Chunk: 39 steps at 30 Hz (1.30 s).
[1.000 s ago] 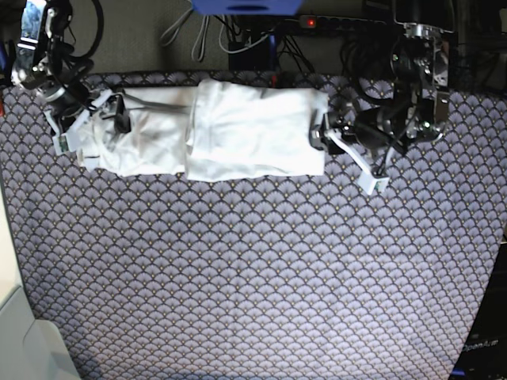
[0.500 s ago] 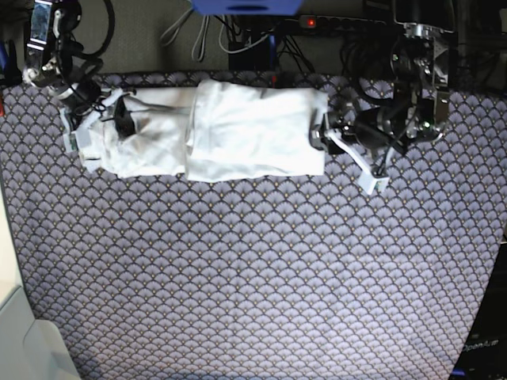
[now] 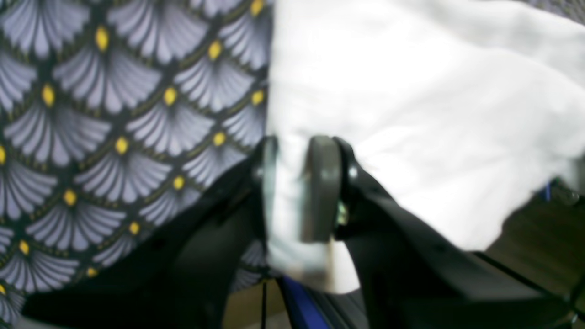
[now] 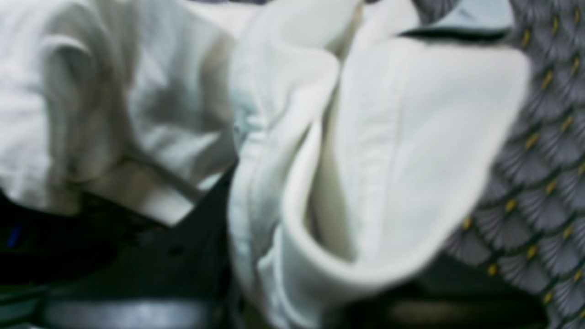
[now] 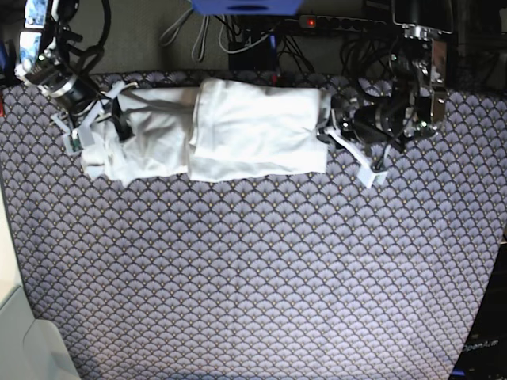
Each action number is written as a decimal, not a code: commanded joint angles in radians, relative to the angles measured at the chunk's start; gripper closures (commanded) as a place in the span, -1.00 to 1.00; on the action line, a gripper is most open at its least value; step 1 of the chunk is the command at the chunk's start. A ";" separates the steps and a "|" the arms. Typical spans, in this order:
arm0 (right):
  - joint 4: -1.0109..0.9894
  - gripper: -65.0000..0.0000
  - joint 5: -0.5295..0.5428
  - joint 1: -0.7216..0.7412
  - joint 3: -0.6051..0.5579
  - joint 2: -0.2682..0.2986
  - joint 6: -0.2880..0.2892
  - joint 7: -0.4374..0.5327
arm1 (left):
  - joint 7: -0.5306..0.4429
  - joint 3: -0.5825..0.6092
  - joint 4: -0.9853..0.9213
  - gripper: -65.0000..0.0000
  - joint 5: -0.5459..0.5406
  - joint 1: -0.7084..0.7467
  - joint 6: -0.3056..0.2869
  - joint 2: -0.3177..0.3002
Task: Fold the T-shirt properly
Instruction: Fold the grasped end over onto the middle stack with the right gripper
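Note:
The white T-shirt lies folded into a long strip across the far part of the table. My left gripper is at the strip's right end. In the left wrist view this gripper is closing, with the T-shirt's edge between its pads. My right gripper is at the rumpled left end. In the right wrist view a thick bunch of T-shirt rises out of the dark jaws, which it largely hides.
A scale-patterned cloth covers the table. Behind the far edge are a power strip, tangled cables and a blue object. A white surface fills the near left corner.
The right gripper has closed on the shirt's left end, and the left one is still closing. The left one stayed at the right edge. The right one shifted up and left, tugging the left end's cloth.

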 commanded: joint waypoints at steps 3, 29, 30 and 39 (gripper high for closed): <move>0.116 1.00 0.027 -0.031 0.000 -0.023 0.010 0.036 | 0.005 0.000 -0.026 0.61 -0.011 -0.010 -0.005 -0.006; 0.172 1.00 0.029 0.005 -0.288 -0.107 0.094 0.035 | 0.005 0.002 -0.041 0.99 -0.001 0.000 0.001 0.010; 0.177 1.00 0.029 0.012 -0.320 -0.107 0.094 0.035 | 0.005 0.002 -0.041 0.99 -0.001 0.000 0.001 0.010; 0.135 1.00 0.024 0.140 -0.590 -0.110 0.094 -0.039 | 0.005 0.000 -0.041 0.99 -0.004 -0.001 0.001 0.038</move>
